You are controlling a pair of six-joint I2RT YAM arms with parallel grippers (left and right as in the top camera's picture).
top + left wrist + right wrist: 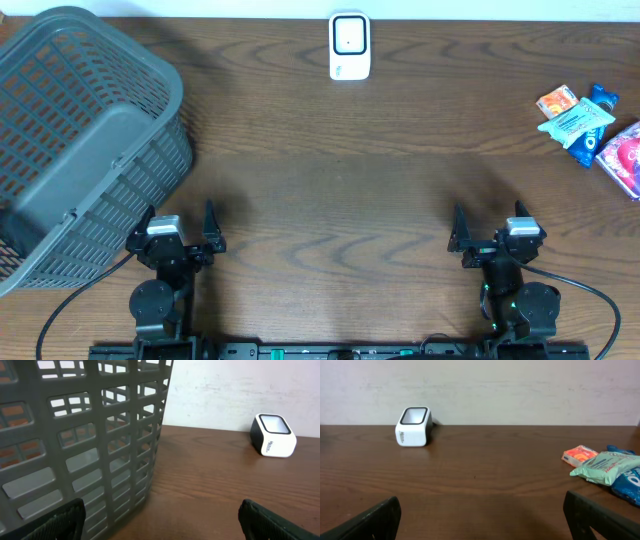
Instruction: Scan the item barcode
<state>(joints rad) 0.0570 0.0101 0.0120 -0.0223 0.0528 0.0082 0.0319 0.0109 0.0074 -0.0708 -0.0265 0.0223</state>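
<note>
At the near edge of the table [330,180], my left gripper [180,224] and right gripper [488,224] gape wide, empty. The right wrist camera catches the snack packets [605,467] far right; the left catches the grey basket [75,382] instead.

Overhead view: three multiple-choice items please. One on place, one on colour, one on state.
1. Where on the table does the scanner stand?
A) near-left corner
B) far edge, centre
C) near edge, centre

2. What colour is the basket?
A) red
B) yellow
C) grey

3. How do the left gripper and the right gripper stand?
A) both open, holding nothing
B) both shut
C) left shut, right open

Answers:
1 B, it sits midway along the far edge.
2 C, its slatted walls are grey.
3 A, each pair of fingers stands wide apart with nothing between.
</note>
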